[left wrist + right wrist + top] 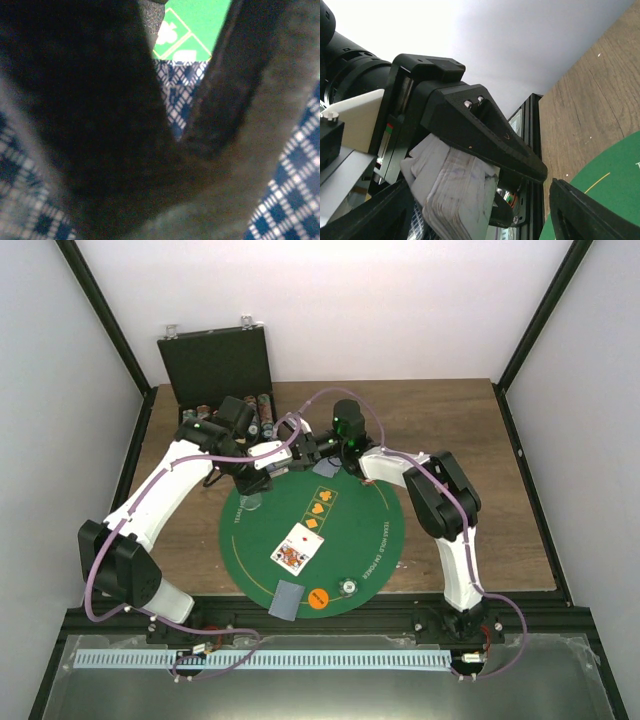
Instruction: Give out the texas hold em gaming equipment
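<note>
Dealing step: the left gripper (186,85) is closed on the card deck (452,195). The right gripper (480,220), wide open and empty, has it just before its jaws. Next it should pinch one card.

White lettering ran along the rim of the green mat (386,540), reading TEXAS HOLD'EM POKER. Boxed suit signs stood down its middle: a club (325,496), a heart (318,509), a diamond (311,523). The face-up card (293,549) showed a red court figure. The orange disc (318,598) bore an illegible dark mark.
</note>
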You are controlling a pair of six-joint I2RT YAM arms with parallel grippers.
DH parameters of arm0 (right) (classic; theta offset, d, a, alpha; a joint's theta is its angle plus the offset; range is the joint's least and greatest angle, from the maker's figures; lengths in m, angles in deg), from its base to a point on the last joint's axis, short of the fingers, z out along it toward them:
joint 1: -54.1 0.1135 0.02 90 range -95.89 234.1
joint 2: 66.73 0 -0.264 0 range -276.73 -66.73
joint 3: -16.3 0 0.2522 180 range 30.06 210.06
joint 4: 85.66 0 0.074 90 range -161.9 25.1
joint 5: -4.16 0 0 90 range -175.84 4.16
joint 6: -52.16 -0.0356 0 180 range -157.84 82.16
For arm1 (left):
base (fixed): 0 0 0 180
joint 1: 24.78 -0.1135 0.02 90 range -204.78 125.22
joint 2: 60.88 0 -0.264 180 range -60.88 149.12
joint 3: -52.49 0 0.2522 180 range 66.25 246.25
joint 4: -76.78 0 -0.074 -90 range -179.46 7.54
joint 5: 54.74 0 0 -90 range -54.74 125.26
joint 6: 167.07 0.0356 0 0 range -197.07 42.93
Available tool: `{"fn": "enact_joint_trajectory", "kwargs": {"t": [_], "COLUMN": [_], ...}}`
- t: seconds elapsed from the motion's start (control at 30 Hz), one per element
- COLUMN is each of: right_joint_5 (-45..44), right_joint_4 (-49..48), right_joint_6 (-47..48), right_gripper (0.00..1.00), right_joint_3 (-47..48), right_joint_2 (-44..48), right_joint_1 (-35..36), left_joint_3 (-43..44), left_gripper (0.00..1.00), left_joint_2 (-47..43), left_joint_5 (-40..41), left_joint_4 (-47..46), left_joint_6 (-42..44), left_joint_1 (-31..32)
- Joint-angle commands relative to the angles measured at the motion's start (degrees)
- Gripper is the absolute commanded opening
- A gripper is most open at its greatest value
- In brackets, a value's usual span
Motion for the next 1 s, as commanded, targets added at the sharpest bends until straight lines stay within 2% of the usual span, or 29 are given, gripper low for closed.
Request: {"fn": "enact_joint_trajectory", "kwargs": {"t": [0.0,0.1,0.23,0.33,0.4,0.63,0.87,0.97], "right_joint_5": [-0.9,-2.7,-5.1,-6.7,-8.1,-10.6,-10.2,-10.7], "right_joint_4": [-0.2,4.6,20.2,29.0,33.1,39.2,40.0,44.3], "right_joint_6": [0.3,3.1,13.9,20.5,23.5,28.6,29.4,32.1], "right_gripper": [0.72,0.66,0.58,0.45,0.41,0.35,0.27,0.26], "right_joint_3": [3.5,4.0,5.4,5.8,5.7,4.4,5.1,7.0], "right_joint_2": [-0.8,-1.1,0.4,2.2,3.7,6.5,7.4,7.2], "right_joint_1": [1.1,1.0,1.0,0.3,-0.4,-2.1,-2.1,-2.4], "left_joint_3": [0.8,0.7,-0.4,-0.7,-0.8,-0.9,-1.3,-1.6], "left_gripper": [0.42,0.42,0.42,0.4,0.4,0.4,0.4,0.4], "left_joint_2": [0.7,0.6,0.1,0.1,0.2,0.3,0.2,0.2], "left_joint_5": [0.0,0.5,2.6,3.6,3.8,4.1,4.2,4.3], "left_joint_4": [-1.0,-1.1,-2.2,-2.7,-3.0,-3.2,-3.3,-3.3], "left_joint_6": [-0.9,-0.9,-1.0,-1.1,-1.3,-1.3,-1.2,-1.1], "left_joint_1": [0.0,0.0,0.0,0.0,0.0,-0.1,-0.2,-0.2]}}
